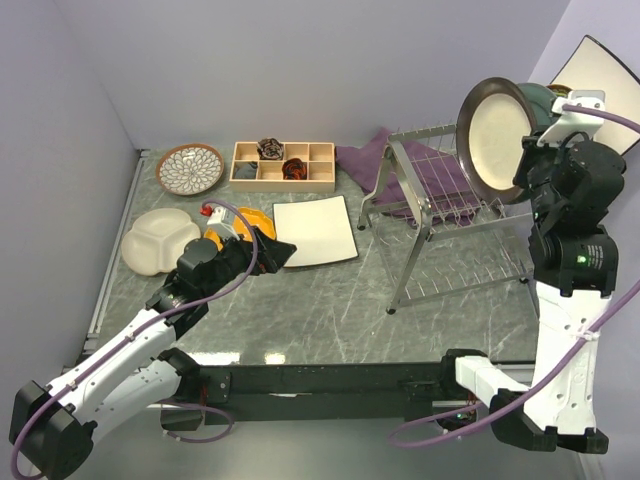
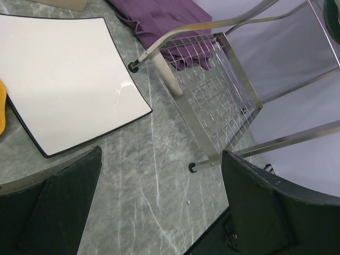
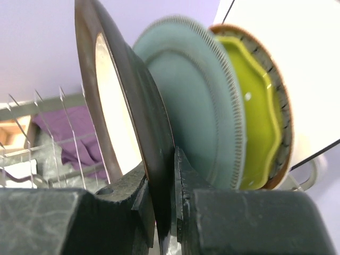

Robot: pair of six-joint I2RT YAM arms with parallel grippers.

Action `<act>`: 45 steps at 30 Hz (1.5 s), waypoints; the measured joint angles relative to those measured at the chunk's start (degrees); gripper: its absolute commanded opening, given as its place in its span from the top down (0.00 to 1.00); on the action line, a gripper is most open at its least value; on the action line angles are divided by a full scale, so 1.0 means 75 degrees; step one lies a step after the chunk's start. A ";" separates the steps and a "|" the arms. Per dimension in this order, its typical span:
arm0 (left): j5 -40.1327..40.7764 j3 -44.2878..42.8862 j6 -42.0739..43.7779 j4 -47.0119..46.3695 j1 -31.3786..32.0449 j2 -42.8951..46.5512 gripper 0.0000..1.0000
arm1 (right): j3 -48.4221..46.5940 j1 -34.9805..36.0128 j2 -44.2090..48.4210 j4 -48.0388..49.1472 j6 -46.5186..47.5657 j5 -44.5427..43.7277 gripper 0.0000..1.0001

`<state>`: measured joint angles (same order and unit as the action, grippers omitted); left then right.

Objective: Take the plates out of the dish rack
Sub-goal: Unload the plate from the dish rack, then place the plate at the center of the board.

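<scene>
Plate [image 1: 495, 125], brown rim, cream face, pinched at edge by R gripper [image 3: 162, 196], held upright over dish rack [image 1: 450, 240] right end. L gripper [image 2: 162, 164] fingers spread, well above table [image 1: 330, 300] beside white sq plate [image 2: 69, 74].

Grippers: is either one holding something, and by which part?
The right gripper pinches a brown-rimmed cream plate by its rim, one finger on each face. The left gripper is open and holds nothing.
</scene>
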<state>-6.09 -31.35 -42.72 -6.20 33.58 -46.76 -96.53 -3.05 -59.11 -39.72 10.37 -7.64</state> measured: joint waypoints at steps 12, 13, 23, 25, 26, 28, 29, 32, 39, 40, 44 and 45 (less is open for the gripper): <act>0.0169 0.0000 -0.0003 0.0006 0.0006 0.0000 0.01 | -0.0504 0.0000 0.0038 0.0979 -0.0446 0.0423 1.00; 0.0189 0.0000 -0.0015 0.0006 0.0006 0.0000 0.00 | -0.0539 0.0000 0.0017 0.1032 -0.0539 0.0463 1.00; 0.0111 -0.0009 -0.0388 0.0015 0.0006 0.0032 0.01 | -0.2285 0.0000 -0.1262 0.1215 -0.2224 0.1236 1.00; 0.0020 -0.0064 -0.0490 0.0119 0.0006 0.0085 0.01 | -0.2736 0.0000 -0.1559 0.1177 -0.2576 0.1448 1.00; -0.0020 -0.0134 -0.0527 0.0219 0.0006 0.0117 0.01 | -0.2946 0.0000 -0.1705 0.1195 -0.2795 0.1591 1.00; -0.0061 -0.0379 -0.0557 0.0469 0.0006 0.0195 0.01 | -0.3147 0.0000 -0.1886 0.1352 -0.3284 0.2069 1.00; -0.0082 -0.0504 -0.0577 0.0583 0.0006 0.0254 0.01 | -0.3150 0.0000 -0.1900 0.1411 -0.3491 0.2270 1.00; -0.0102 -0.1011 -0.0603 0.1032 0.0006 0.0644 0.01 | -0.2833 0.0076 -0.1836 0.1839 -0.4234 0.3220 1.00; -0.0076 -0.2057 -0.0603 0.1784 0.0006 0.1891 0.00 | -0.1985 0.1530 -0.1644 0.2305 -0.4893 0.4584 1.00; -0.0079 -0.2206 -0.0606 0.1851 0.0006 0.2028 0.00 | -0.1769 0.1798 -0.1565 0.2375 -0.4919 0.4686 1.00; -0.0274 -0.2503 -0.0609 0.1897 0.0006 0.2294 0.01 | -0.0962 0.2678 -0.1207 0.2404 -0.4980 0.5085 1.00; -0.0370 -0.2509 -0.0632 0.1897 0.0006 0.2349 0.01 | -0.0778 0.2853 -0.1116 0.2398 -0.4978 0.5179 1.00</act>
<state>-8.86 -50.17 -47.46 8.03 33.63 -29.15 -102.37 18.35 -67.48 -21.74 -26.96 31.20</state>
